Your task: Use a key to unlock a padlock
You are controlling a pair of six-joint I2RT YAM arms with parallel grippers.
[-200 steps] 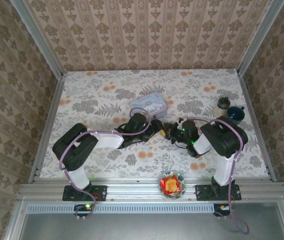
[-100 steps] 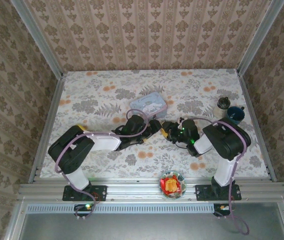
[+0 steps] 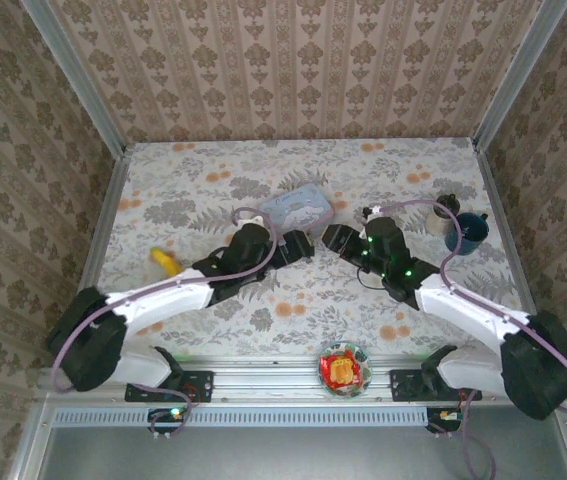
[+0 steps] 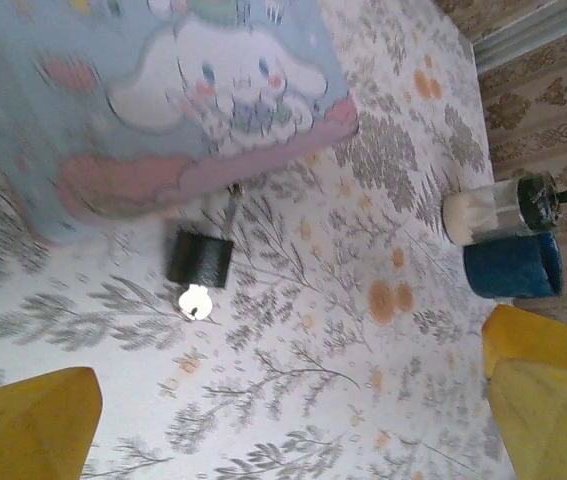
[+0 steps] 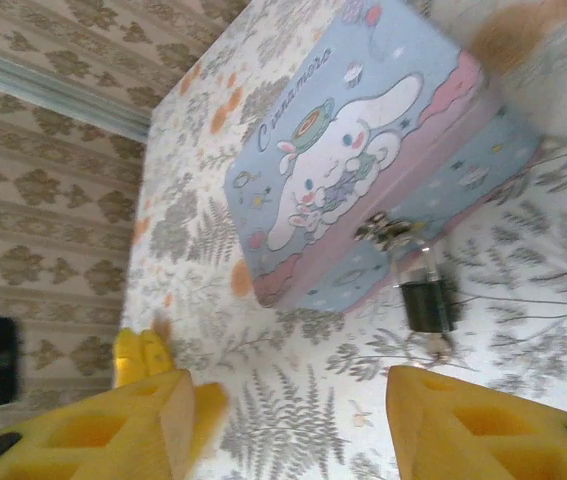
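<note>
We saw a floral-patterned table (image 3: 193,200) from above, with both arms reaching toward its middle. There sat a light blue tin (image 3: 298,207) whose lid showed a white, long-eared cartoon character.

The padlock (image 4: 201,258) lay on the table just beside the tin's side wall. Its small dark square body was flat on the cloth, and its thin silvery shackle ran up to the clasp on the tin. A small silvery key (image 4: 194,301) showed at the end of the body opposite the shackle.

The left gripper (image 4: 293,395) hovered near the padlock with its yellow fingers spread wide and nothing between them. The right gripper (image 5: 293,425) faced the tin and padlock from the other side, its fingers also apart and holding nothing.

Toward the right edge stood a dark-lidded jar (image 4: 488,210) beside a blue cup (image 4: 513,265).
</note>
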